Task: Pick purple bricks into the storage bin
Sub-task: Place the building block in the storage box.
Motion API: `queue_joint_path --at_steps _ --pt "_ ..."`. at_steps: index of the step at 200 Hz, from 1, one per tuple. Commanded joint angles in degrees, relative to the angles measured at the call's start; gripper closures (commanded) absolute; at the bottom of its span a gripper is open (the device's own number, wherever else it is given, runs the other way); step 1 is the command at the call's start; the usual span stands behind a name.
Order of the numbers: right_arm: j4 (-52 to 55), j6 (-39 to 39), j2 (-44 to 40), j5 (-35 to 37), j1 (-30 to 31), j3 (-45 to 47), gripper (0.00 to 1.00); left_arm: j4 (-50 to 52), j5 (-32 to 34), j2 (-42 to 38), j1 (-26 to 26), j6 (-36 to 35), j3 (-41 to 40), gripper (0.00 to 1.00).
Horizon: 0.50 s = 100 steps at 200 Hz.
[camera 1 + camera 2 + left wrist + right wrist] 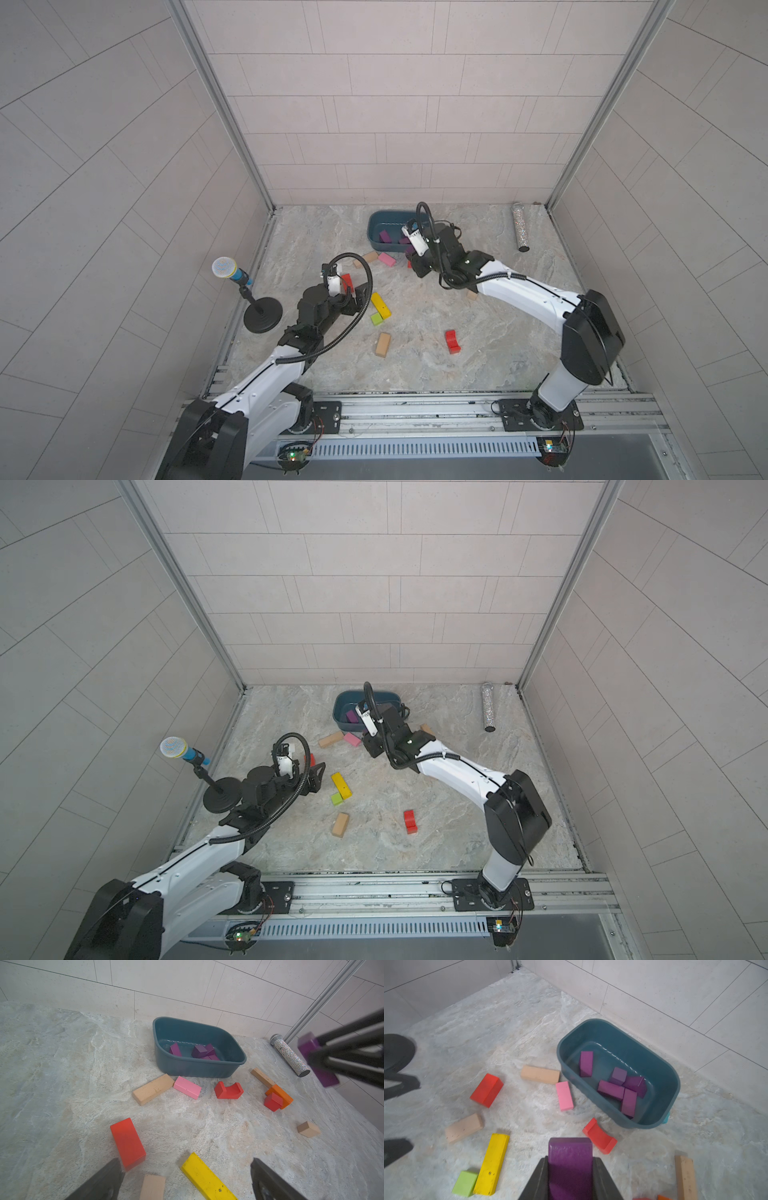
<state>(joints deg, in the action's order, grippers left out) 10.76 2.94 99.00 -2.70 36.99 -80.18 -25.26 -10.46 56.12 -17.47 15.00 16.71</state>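
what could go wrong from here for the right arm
1. The held brick sticks out well past the right gripper; it could twist or slip.
2. Other bricks crowd one end of the bin, so a drop there may bounce out.
3. The red arch lies close by the bin; a low approach could knock it.

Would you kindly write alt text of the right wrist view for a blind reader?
The right claw is shut on a purple brick, short of the teal storage bin, where several purple bricks lie. A pink bar, red blocks, a yellow bar, a green cube and plain wooden blocks are scattered on the table.
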Motion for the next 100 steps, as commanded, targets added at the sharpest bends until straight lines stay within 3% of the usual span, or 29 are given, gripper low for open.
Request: queue_joint_path --at_steps 1,38,100 --pt "2.0 -1.8 8.5 -4.0 -2.3 -10.0 1.0 -1.2 -0.5 -0.7 0.3 0.2 0.6 0.0" --pt "7.3 -2.8 24.3 -5.6 -5.3 -29.7 1.0 -0.7 -0.1 -1.4 0.3 0.0 0.6 0.0" --pt "19.4 -3.2 43.5 -7.5 -7.2 -58.0 1.0 -1.0 0.4 -0.1 0.3 -0.4 0.9 0.0"
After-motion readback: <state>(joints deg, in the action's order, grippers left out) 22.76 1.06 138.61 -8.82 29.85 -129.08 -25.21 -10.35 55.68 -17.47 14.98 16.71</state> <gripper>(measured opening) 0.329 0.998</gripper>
